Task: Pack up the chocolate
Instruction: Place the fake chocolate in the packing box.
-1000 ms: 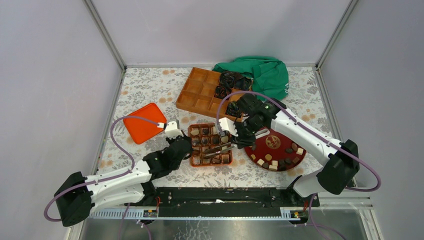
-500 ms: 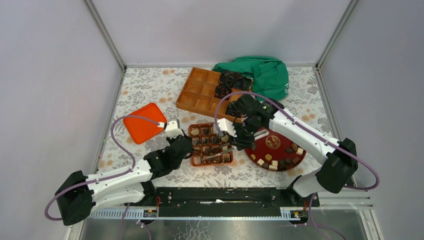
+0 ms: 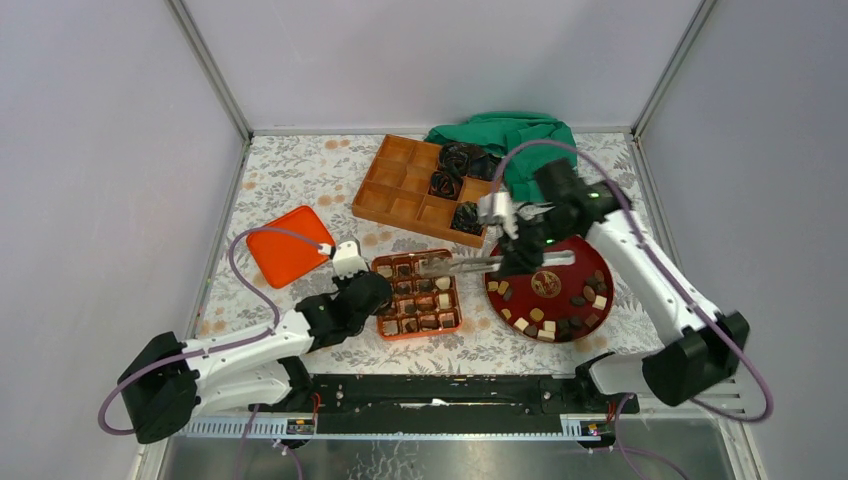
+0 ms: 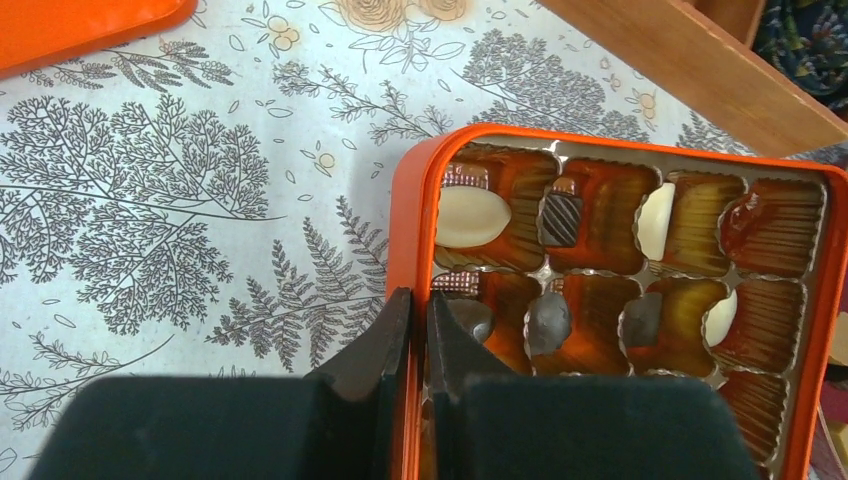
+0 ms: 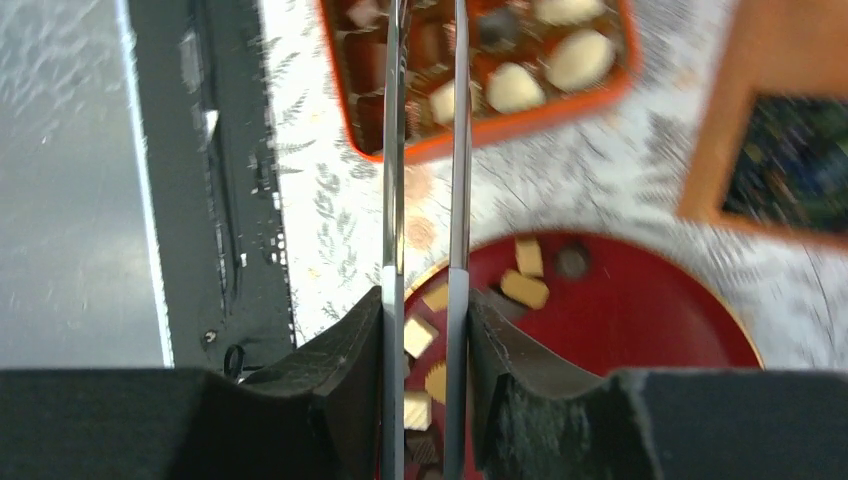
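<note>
Chocolate pieces (image 3: 545, 322), brown, tan and cream, lie on the red plate (image 3: 572, 268). More chocolate (image 4: 470, 216) fills cells of the orange box (image 4: 405, 230). My left gripper (image 4: 418, 300) is shut on the box's left rim, seen from above at the box (image 3: 381, 305). My right gripper (image 5: 425, 300), above the plate's left part (image 5: 650, 320), is part open, with metal tongs (image 5: 393, 150) held between its fingers. The tongs (image 3: 460, 264) reach left over the box's far cells. Their tips run out of the right wrist view, so whether they hold a piece is hidden.
A wooden compartment tray (image 3: 400, 185) with black crinkled bundles (image 3: 455, 165) stands behind the box. A green cloth (image 3: 535, 145) lies at the back right. An orange lid (image 3: 288, 245) lies at the left. Grey walls enclose the patterned table.
My right arm has swung right and back, carrying the tongs from the box's near cells to its far edge. The left gripper has kept its hold on the box's rim.
</note>
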Motion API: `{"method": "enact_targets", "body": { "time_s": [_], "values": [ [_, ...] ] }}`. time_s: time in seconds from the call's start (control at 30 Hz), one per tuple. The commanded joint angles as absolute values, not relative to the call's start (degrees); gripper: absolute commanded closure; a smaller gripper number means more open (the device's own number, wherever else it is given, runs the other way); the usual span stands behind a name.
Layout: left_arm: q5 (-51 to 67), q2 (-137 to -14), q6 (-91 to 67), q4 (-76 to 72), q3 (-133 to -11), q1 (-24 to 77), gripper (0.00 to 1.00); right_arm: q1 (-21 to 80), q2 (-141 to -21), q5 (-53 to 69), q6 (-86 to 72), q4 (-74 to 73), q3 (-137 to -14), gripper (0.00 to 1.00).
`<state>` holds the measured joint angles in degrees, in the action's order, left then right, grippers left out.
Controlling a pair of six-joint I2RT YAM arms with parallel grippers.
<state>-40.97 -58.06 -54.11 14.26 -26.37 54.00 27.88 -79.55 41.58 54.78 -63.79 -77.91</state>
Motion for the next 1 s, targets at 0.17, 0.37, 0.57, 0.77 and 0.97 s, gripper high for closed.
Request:
{"method": "enact_targets", "body": {
  "time_s": [0.17, 0.37, 0.57, 0.77, 0.97],
  "values": [
    [-32.4, -62.5, -55.5, 11.3, -29.4, 45.6, 0.89, 1.8, -63.2, 38.9, 48.1, -64.8, -68.2, 0.60],
    [-30.6, -58.9, -54.0, 11.7, -29.2, 44.3, 0.55, -3.6, -60.4, 29.5, 48.4, -69.1, -64.6, 0.59],
    [-23.6, -42.2, -46.3, 13.9, -28.7, 44.2, 0.06, -3.8, -57.9, 24.8, 52.4, -78.3, -66.2, 0.57],
    [-10.4, -30.3, -39.5, 5.8, -25.9, 44.1, 0.01, -3.7, -56.6, 21.9, 57.3, -82.3, -60.3, 0.56],
    [-2.2, -29.5, -39.1, -2.0, -23.1, 44.1, 0.01, -3.7, -53.6, 14.6, 58.0, -81.6, -56.6, 0.54]
  ]
}}
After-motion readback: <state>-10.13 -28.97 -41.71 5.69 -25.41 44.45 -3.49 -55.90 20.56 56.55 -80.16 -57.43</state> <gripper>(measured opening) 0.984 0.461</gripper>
